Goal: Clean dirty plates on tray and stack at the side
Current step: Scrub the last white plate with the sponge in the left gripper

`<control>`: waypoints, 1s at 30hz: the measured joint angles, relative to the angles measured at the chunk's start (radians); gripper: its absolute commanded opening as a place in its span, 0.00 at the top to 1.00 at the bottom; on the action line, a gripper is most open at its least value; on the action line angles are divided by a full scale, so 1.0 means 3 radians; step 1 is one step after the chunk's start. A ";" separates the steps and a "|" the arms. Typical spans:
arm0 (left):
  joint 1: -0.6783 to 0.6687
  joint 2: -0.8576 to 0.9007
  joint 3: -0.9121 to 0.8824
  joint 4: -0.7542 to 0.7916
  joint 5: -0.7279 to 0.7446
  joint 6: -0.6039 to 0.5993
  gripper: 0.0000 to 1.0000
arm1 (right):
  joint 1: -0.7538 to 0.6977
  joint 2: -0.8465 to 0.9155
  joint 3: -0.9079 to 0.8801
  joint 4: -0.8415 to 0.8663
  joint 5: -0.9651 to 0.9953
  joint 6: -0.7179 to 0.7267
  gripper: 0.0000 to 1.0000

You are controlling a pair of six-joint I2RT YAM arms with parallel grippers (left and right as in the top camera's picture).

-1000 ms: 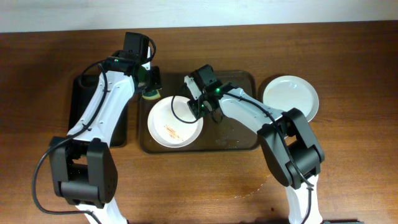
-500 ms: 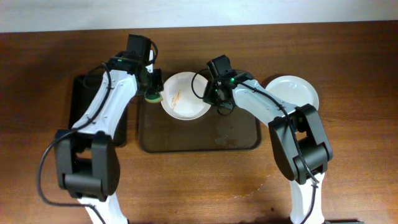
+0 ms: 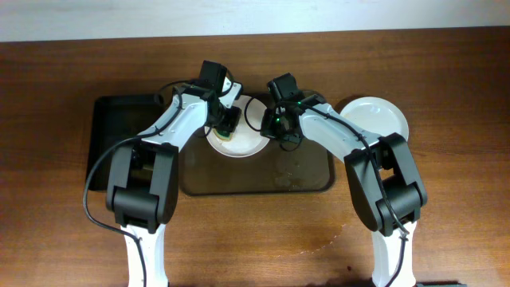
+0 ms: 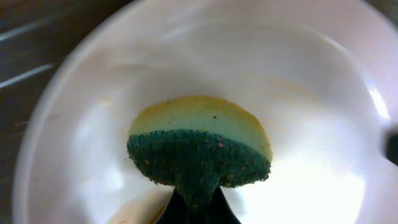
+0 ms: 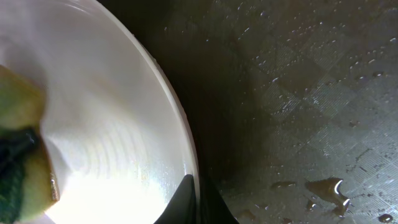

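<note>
A white plate (image 3: 247, 134) is held tilted over the far edge of the dark brown tray (image 3: 255, 179). My right gripper (image 3: 275, 127) is shut on its right rim; the pinched rim shows in the right wrist view (image 5: 186, 180). My left gripper (image 3: 227, 123) is shut on a yellow and green sponge (image 4: 199, 146) and presses it on the plate's inside (image 4: 298, 74). The sponge also shows in the right wrist view (image 5: 18, 124). A second white plate (image 3: 373, 123) lies on the table right of the tray.
A smaller black tray (image 3: 119, 143) lies at the left of the brown tray. Water drops (image 5: 323, 186) spot the brown tray's floor. A wet patch (image 3: 327, 239) marks the table in front of the tray.
My left gripper moved right with the sponge, from beside the plate onto its inside. The right gripper swung the plate toward the far edge and tilted it.
</note>
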 measured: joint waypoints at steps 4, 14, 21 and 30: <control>-0.0008 0.0038 -0.0019 0.0305 0.0282 0.0294 0.99 | -0.0001 0.0000 -0.0001 0.0008 0.0000 0.0000 0.96; -0.0071 0.0127 0.0215 -0.0322 -0.0679 -0.0089 0.99 | 0.0006 0.0000 -0.0019 0.0055 -0.0103 -0.0053 0.96; 0.0011 0.0099 0.0155 -0.0619 0.0453 0.0495 0.99 | 0.0006 0.0000 -0.0025 0.0064 -0.0131 -0.0097 0.96; -0.0111 0.0140 0.0205 -0.0187 -0.1195 -0.0651 0.99 | 0.0006 0.0000 -0.0025 0.0065 -0.0150 -0.0126 0.96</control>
